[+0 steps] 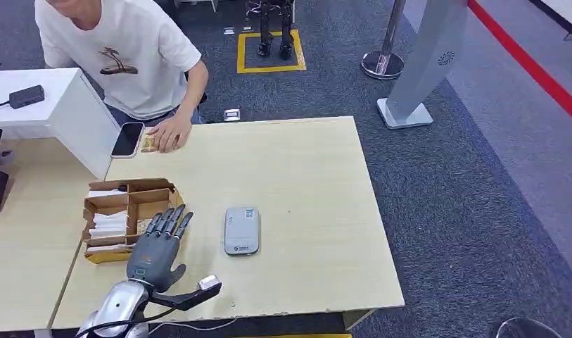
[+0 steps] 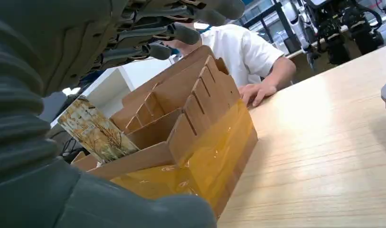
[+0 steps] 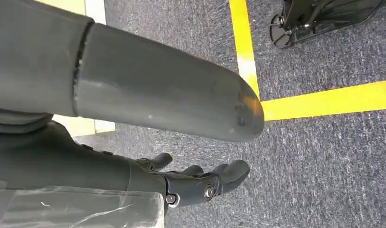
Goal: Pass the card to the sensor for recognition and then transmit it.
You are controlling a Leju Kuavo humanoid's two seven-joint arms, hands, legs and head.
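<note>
Left wrist view: card (image 2: pixel 97 130) upright in the cardboard box (image 2: pixel 200 118), long axis tilted; left hand (image 1: pixel 156 246) spread, empty.

Patterned card (image 2: pixel 97 130) upright in box; grey sensor (image 1: pixel 241 230) beside.

The left arm (image 1: pixel 117 303) enters at the lower left of the head view, its silver forearm angled up toward frame centre. The left hand (image 1: pixel 156 246) sits palm down at lower left, dark fingers (image 1: pixel 172 220) stretched forward and slightly apart, thumb jutting toward the right side, holding nothing. In the right wrist view, the right hand (image 3: pixel 195 183) hangs in the lower middle of the frame, fingers loosely extended and apart, nothing in them.
</note>
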